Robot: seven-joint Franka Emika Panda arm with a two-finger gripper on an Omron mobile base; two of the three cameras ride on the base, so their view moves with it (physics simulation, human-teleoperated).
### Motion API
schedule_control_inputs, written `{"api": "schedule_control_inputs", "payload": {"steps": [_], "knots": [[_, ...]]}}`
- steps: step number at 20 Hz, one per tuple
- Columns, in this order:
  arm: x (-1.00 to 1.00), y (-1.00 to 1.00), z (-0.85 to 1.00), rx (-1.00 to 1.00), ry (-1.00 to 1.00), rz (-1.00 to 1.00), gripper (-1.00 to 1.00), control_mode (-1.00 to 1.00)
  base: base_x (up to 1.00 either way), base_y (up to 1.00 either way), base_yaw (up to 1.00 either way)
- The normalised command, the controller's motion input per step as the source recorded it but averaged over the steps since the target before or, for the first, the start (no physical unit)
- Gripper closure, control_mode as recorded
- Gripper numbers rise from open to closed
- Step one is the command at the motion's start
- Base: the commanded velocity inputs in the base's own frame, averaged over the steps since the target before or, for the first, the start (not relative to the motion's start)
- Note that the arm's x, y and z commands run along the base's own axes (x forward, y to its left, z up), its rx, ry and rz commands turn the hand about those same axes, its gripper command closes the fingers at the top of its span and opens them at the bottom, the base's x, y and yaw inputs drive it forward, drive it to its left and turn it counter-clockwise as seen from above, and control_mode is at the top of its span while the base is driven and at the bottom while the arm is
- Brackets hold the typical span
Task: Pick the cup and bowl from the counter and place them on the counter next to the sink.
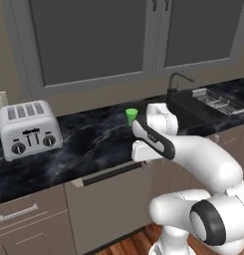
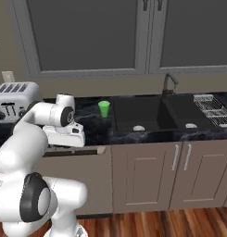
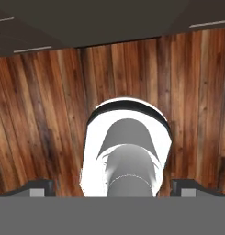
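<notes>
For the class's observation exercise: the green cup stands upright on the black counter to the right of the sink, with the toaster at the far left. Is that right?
Not quite. The cup stands upright on the counter to the left of the sink, not the right, as the right base view shows. The toaster is at the far left.

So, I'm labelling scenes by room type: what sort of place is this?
A rendered home kitchen, apparently: a glossy black marble-look countertop carries a silver four-slot toaster, and a dark basin sink with a curved faucet sits above beige cabinets.
</notes>
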Motion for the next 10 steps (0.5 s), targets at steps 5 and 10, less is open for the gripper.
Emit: {"api": "schedule_control_inputs", "payload": {"steps": [5,10], "knots": [[0.00,0.00,0.00,0.00,0.00,0.00,-1.00,1.00,0.00,1.00,-0.07],[0.00,0.00,0.00,0.00,0.00,0.00,-1.00,1.00,0.00,1.00,-0.02]]}}
